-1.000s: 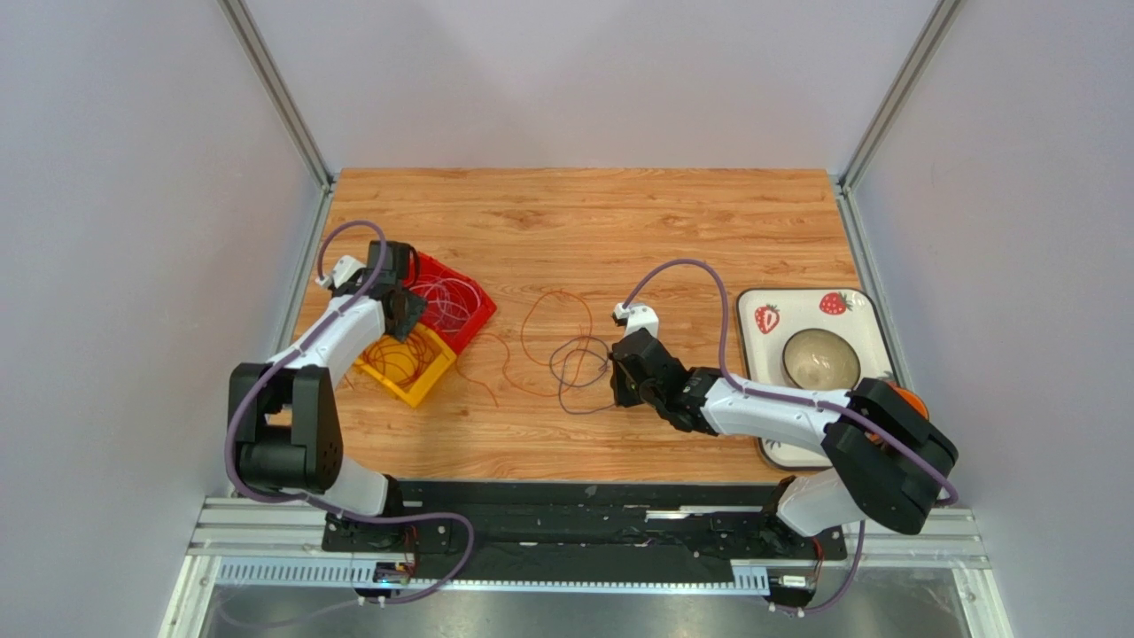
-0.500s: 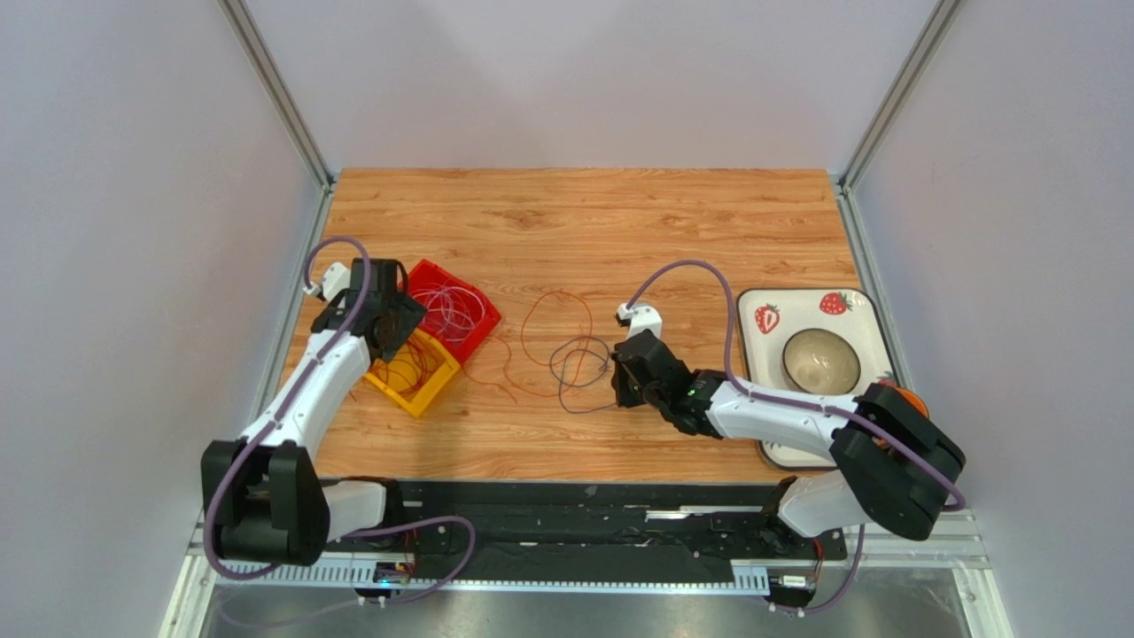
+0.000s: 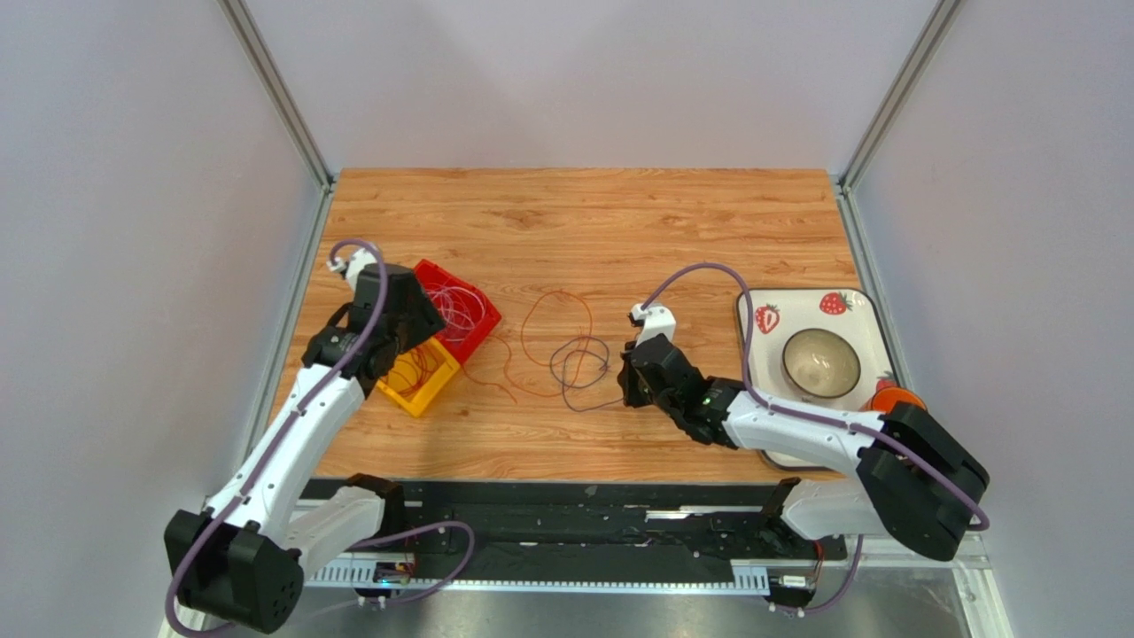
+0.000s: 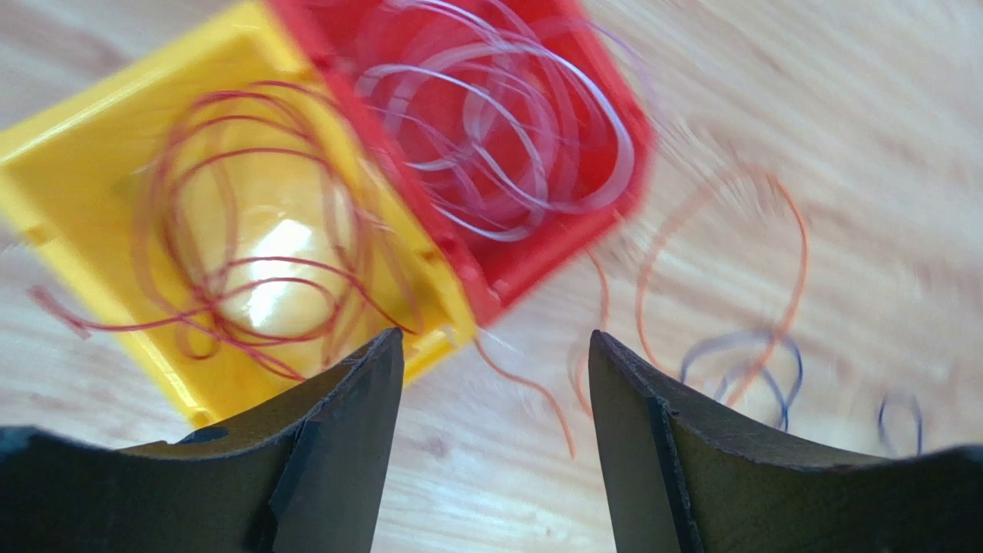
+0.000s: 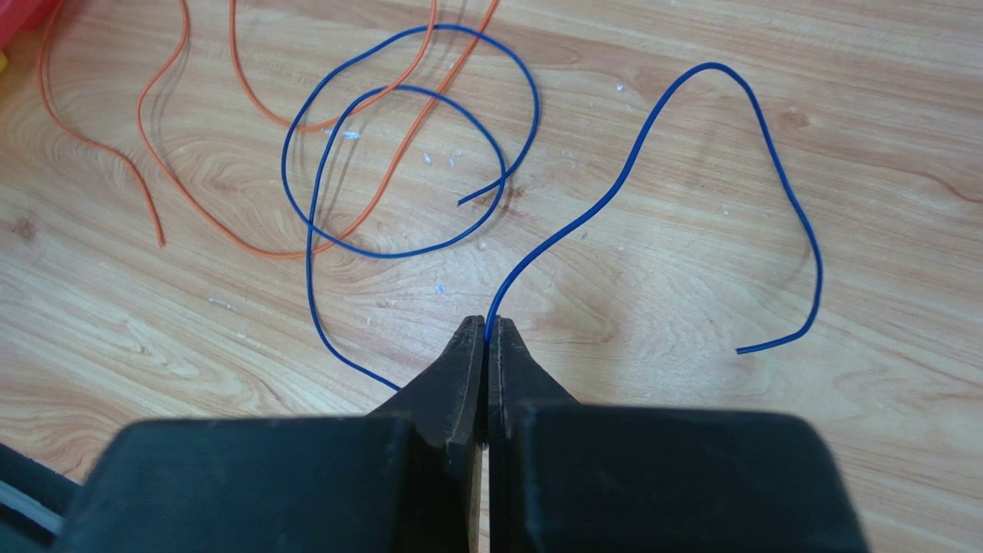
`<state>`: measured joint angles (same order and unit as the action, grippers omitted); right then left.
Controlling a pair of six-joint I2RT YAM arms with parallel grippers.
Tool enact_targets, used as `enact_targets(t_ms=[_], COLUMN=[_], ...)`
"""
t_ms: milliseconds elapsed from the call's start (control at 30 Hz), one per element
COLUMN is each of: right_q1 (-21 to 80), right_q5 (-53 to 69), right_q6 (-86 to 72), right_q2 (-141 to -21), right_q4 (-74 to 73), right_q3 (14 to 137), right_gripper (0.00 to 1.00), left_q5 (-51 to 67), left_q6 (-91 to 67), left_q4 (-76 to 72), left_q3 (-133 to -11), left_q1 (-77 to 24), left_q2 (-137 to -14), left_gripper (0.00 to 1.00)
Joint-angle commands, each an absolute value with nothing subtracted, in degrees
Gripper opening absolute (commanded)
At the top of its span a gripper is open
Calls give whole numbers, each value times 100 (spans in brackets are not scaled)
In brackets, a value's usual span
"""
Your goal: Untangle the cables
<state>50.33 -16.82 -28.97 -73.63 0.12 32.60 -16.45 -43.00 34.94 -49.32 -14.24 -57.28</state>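
A dark blue cable (image 5: 612, 192) lies in loops on the wooden table, crossing an orange cable (image 5: 392, 173). My right gripper (image 5: 487, 325) is shut on the blue cable a little above the table, and the wire comes out between its tips. In the top view this gripper (image 3: 626, 386) sits just right of the tangle (image 3: 582, 359). Thin red wires (image 4: 219, 277) lie curled in a yellow bin (image 4: 69, 219). Pale lilac wires (image 4: 508, 138) lie in a red bin (image 4: 565, 242) beside it. My left gripper (image 4: 494, 336) hangs open and empty above the left side of the bins, where they meet.
A white tray (image 3: 852, 309) with strawberry prints holds a bowl (image 3: 819, 359) at the right edge of the table. An orange object (image 3: 895, 395) shows beside the right arm. Grey walls with metal rails close in the table on three sides.
My left gripper has opened wider and the left arm has stretched out, its elbow dropping towards the near edge. My right gripper has shifted a little to the right with the blue cable.
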Motion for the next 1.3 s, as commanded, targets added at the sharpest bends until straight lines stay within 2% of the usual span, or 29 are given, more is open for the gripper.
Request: enact_targets(t_ms=[0,233,333,467,600,833,1267], right_q1=[5036,5019,4992,4957,4940,4948,4957], right_q5=[-2310,-4463,-4658,-4719,-4606,-4122,-2665], right_q6=[-3251,-4702,-4229,-3359,-2910,-2216,-1126], right_q2=[-7041,-5855,-5397,-5151,-5115,-5229,-5827], right_q4=[106,-1168,-1704,-2301,-2443,-2557,-2699], right_q3=[3147,2804,3145,3761,4095,5351,8770], right_gripper=[0,0,0,0,0,0,0], left_q5=[-1889,-1538,-1959,-1697,-1871,-2144,-2812], left_q6=[-3323,-2830,-2883,-2926,-3250,-3243,-3032], left_q4=[3358,2602,2532,2049,1863,1433,1590], left_q3=[-5300,-5387,-5476,-5335,-5326,-4940,-4474], left_q1=[-2371,-3628,-4059,-4403,-4902,-5335,-5353], left_q2=[-5809,-6880,-7285,-7602,-8147,-8016,-6619], left_gripper=[68,59,57,57,51,52,52])
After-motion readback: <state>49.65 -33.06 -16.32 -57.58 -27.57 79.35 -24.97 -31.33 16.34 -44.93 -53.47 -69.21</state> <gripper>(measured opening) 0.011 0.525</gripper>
